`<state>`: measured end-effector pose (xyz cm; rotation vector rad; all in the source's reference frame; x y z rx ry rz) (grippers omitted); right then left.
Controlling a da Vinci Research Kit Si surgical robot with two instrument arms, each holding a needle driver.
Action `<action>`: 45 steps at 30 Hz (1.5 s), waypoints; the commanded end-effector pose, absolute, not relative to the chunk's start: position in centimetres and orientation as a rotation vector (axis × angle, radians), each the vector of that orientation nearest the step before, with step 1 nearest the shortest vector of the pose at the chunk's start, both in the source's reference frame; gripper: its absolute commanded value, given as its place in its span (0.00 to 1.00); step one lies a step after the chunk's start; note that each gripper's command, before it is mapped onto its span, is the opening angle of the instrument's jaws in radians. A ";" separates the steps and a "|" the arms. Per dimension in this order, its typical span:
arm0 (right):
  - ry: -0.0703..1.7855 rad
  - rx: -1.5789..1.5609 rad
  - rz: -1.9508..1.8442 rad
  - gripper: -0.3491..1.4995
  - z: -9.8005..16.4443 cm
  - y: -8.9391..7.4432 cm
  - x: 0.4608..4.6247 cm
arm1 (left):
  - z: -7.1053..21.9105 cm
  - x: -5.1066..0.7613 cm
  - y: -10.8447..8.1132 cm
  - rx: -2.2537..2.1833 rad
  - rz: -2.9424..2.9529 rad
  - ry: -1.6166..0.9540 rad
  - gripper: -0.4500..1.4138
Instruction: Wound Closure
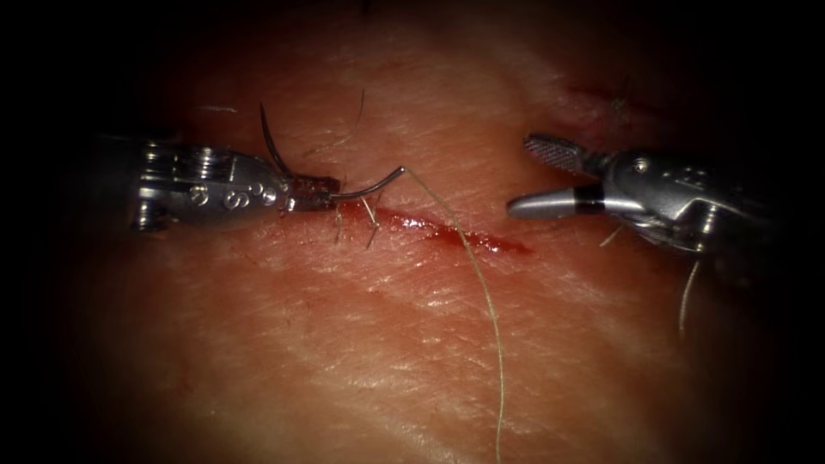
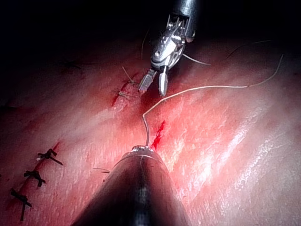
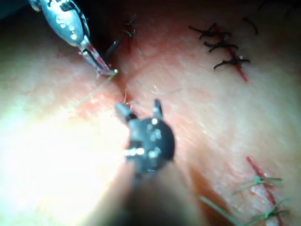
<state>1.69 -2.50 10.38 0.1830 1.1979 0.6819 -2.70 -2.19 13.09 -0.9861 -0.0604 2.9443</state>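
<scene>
The left needle driver (image 1: 314, 193) pinches the curved needle (image 1: 284, 163) at about the middle of its curve. The pointed end rises up and away from the jaws on the far side, and the swaged end (image 1: 397, 172) reaches right, just above the cut (image 1: 447, 234). The needle is not in the tissue (image 1: 344, 344); it hangs free over the left end of the cut, beside short thread ends (image 1: 371, 225) of a stitch already placed there. The thread (image 1: 485, 301) runs from the swaged end across the cut and toward the near edge. The right needle driver (image 1: 550, 176) stands with its jaws spread, holding nothing, well to the right of the needle and just past the cut's right end, where red fluid (image 1: 481, 242) lies. In my judgement, good work here means a firm mid-curve hold, with the trailing thread kept clear of both tools and the old stitch ends.
</scene>
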 end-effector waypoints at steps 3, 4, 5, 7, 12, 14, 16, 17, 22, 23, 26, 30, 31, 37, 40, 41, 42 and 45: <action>1.227 0.152 0.672 0.89 10.5 -2.7 1.98 | 13.2 -2.75 -2.2 -1.001 2.941 -0.044 0.00; 1.233 0.150 0.669 0.89 10.5 -2.7 2.01 | 13.2 -2.75 -2.2 -1.003 2.939 -0.041 0.00; 1.233 0.150 0.669 0.89 10.5 -2.7 2.01 | 13.2 -2.75 -2.2 -1.003 2.939 -0.041 0.00; 1.246 0.142 0.666 0.88 10.6 -2.8 2.05 | 13.2 -2.76 -2.2 -1.008 2.936 -0.039 0.00; 1.288 0.120 0.679 0.86 10.5 -2.9 2.04 | 13.2 -2.78 -2.2 -1.021 2.931 -0.025 0.00; 1.315 0.101 0.692 0.86 10.4 -2.9 2.07 | 13.2 -2.81 -2.2 -1.032 2.922 -0.021 0.00; 1.323 0.095 0.701 0.86 10.4 -2.9 2.09 | 13.2 -2.82 -2.2 -1.035 2.924 -0.015 0.00; 1.327 0.092 0.705 0.86 10.4 -2.8 2.10 | 13.2 -2.83 -2.2 -1.037 2.922 -0.011 0.00; 1.346 0.069 0.719 0.86 10.4 -2.8 2.13 | 13.2 -2.85 -2.2 -1.041 2.923 -0.007 0.00; 1.351 0.065 0.722 0.86 10.4 -2.8 2.14 | 13.2 -2.86 -2.2 -1.048 2.925 -0.004 0.00; 1.357 0.051 0.733 0.85 10.5 -2.7 2.25 | 13.2 -2.88 -2.2 -1.049 2.926 0.003 0.00; 1.359 0.044 0.755 0.85 10.5 -2.7 2.37 | 13.1 -2.93 -2.2 -1.060 2.930 0.005 0.00; 1.359 0.044 0.755 0.85 10.5 -2.7 2.37 | 13.1 -2.93 -2.2 -1.060 2.930 0.005 0.00; 1.362 0.080 0.800 0.81 10.5 -2.6 2.48 | 13.1 -2.96 -2.2 -1.067 2.928 0.012 0.00; 1.384 0.157 0.812 0.02 10.5 -2.7 2.48 | 13.1 -2.96 -2.2 -1.071 2.931 0.018 0.00; 1.384 0.157 0.812 0.02 10.5 -2.7 2.48 | 13.1 -2.96 -2.2 -1.071 2.931 0.018 0.00; 1.376 0.184 0.824 0.00 10.5 -2.7 2.46 | 13.1 -2.96 -2.2 -1.073 2.929 0.021 0.00; 1.350 0.193 0.819 0.00 10.5 -2.7 2.36 | 13.1 -2.96 -2.2 -1.078 2.924 0.027 0.00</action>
